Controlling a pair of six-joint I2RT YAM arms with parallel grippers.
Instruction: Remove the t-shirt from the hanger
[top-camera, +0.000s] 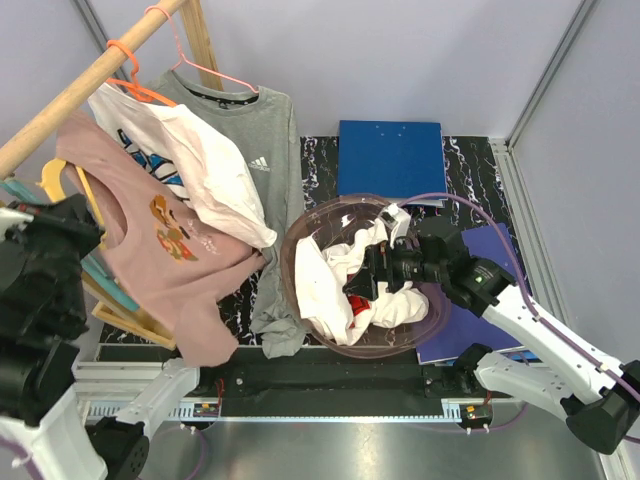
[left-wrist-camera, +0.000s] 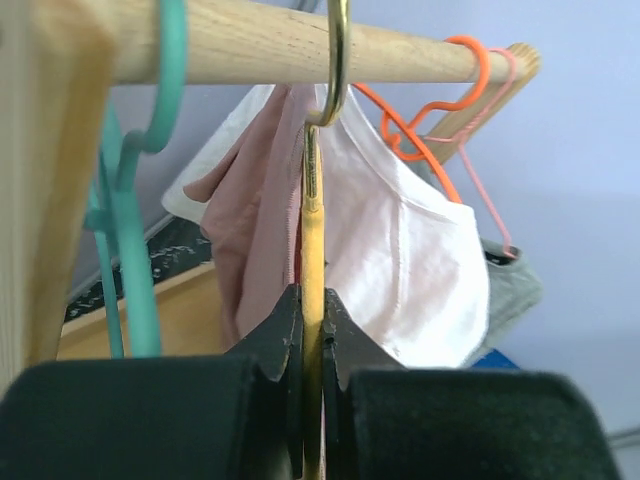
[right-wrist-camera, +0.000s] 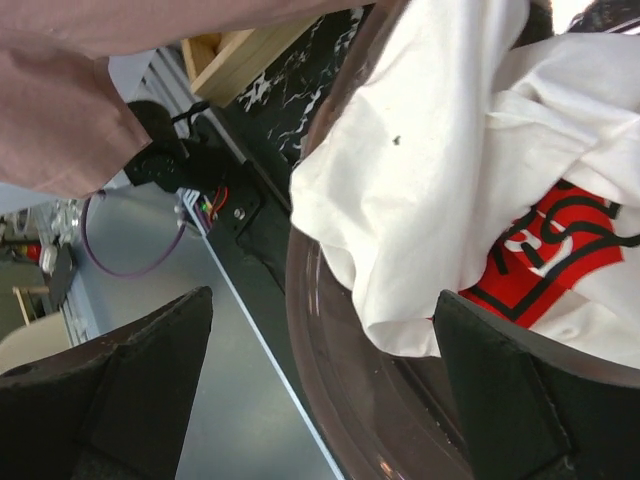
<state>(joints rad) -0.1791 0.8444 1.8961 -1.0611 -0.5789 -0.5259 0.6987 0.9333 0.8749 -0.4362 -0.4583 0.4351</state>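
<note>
A pink t-shirt (top-camera: 160, 260) hangs on a yellow hanger (top-camera: 55, 180) lifted off the wooden rod (top-camera: 80, 90). My left gripper (top-camera: 85, 228) is at the rod. In the left wrist view it (left-wrist-camera: 312, 300) is shut on the yellow hanger's neck (left-wrist-camera: 313, 230) just below the hook, with the pink t-shirt (left-wrist-camera: 255, 220) behind it. My right gripper (top-camera: 365, 280) is open and empty over a clear bowl (top-camera: 290, 270). In the right wrist view its jaws stand wide apart (right-wrist-camera: 322, 300) above a white t-shirt (right-wrist-camera: 430, 170) lying in the bowl (right-wrist-camera: 330, 400).
On the rod hang a white printed shirt (top-camera: 200, 160) on an orange hanger (left-wrist-camera: 420, 140), a grey shirt (top-camera: 255, 150) on a pink hanger, and a teal hanger (left-wrist-camera: 135, 250). A blue folder (top-camera: 390, 158) lies behind the bowl. The rack's wooden base (top-camera: 130, 320) is at left.
</note>
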